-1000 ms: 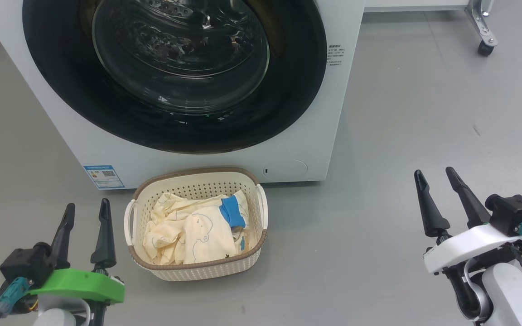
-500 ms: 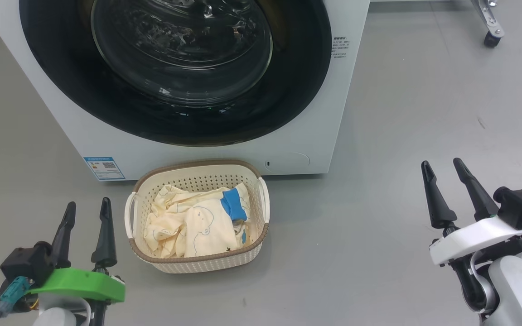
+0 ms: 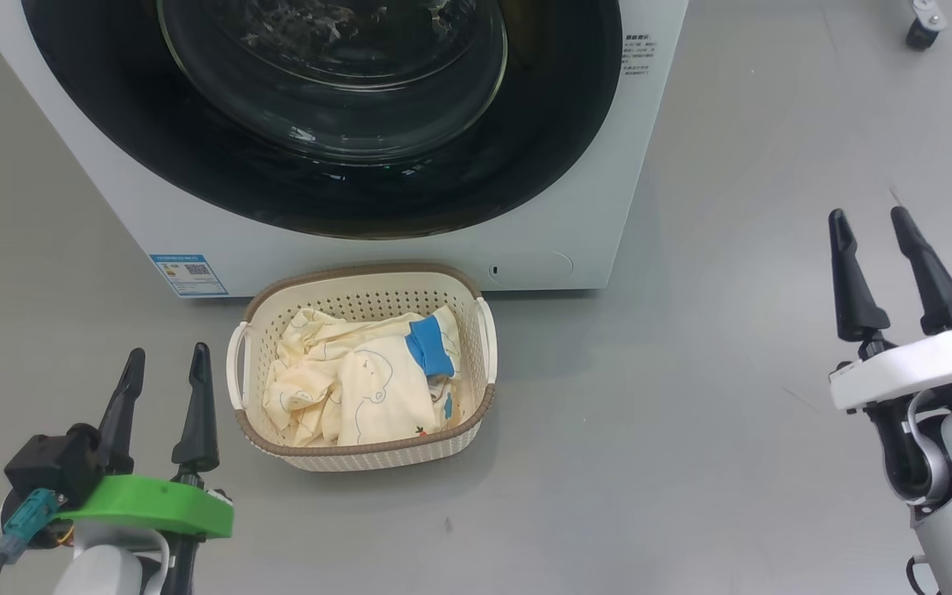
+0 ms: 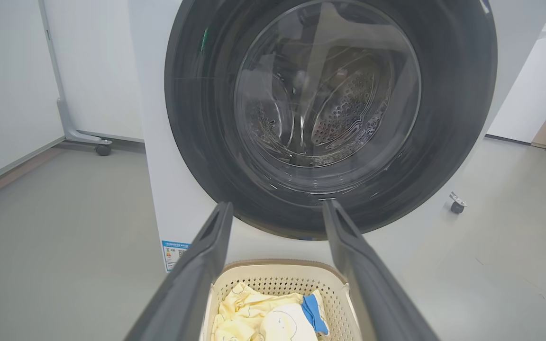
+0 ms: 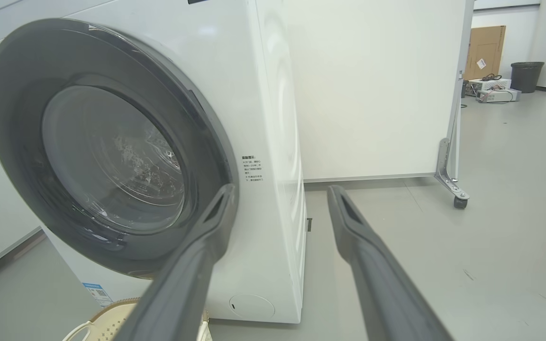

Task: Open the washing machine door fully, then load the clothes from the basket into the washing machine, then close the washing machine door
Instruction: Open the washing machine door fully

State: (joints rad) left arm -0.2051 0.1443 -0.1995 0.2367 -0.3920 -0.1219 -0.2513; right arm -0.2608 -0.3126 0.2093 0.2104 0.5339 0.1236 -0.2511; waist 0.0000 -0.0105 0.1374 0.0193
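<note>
Nearby, basket point(image 3: 377, 459) just beside left claw point(image 3: 168, 352).

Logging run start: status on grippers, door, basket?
Both open, empty: left gripper, right gripper. Round glossy black door looks shut. Cream perforated basket of pale yellow clothes sits on floor below it.

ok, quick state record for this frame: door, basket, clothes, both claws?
door: shut, flush with the washer front
basket: on the floor, just in front of the washer, below the door
clothes: pale yellow pile with a blue cuff, all in the basket
left claw: open, empty, left of the basket, not touching it
right claw: open, empty, over floor right of the washer
progress: door not yet opened
</note>
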